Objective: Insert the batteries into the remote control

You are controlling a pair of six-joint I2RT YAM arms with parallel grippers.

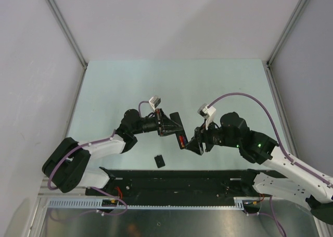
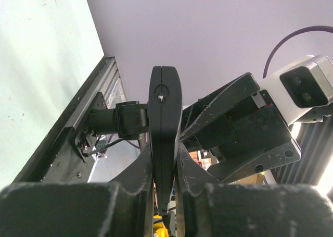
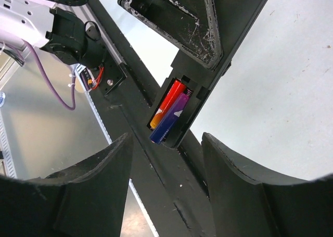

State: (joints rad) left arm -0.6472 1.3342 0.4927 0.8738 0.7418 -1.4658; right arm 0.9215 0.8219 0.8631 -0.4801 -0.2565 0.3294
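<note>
With my left pincer (image 2: 165, 159) clamped on the remote control (image 2: 165, 107) above the counter (image 1: 130, 86), and the red-orange battery (image 3: 167, 104) and purple battery (image 3: 171, 120) lying in its battery bay (image 3: 183, 86), my right pincer (image 3: 166, 135) hangs wide just before them; next, I judge, press them flush.

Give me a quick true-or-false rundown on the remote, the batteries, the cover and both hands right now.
1. The left hand is shut on the remote control. True.
2. Both batteries lie loose on the table. False: the red-orange one and the purple one sit side by side in the remote control's open compartment.
3. The right hand grips a battery. False: its jaws are open and empty, facing the compartment.
4. The small black cover lies on the table, off the remote control. True.
</note>
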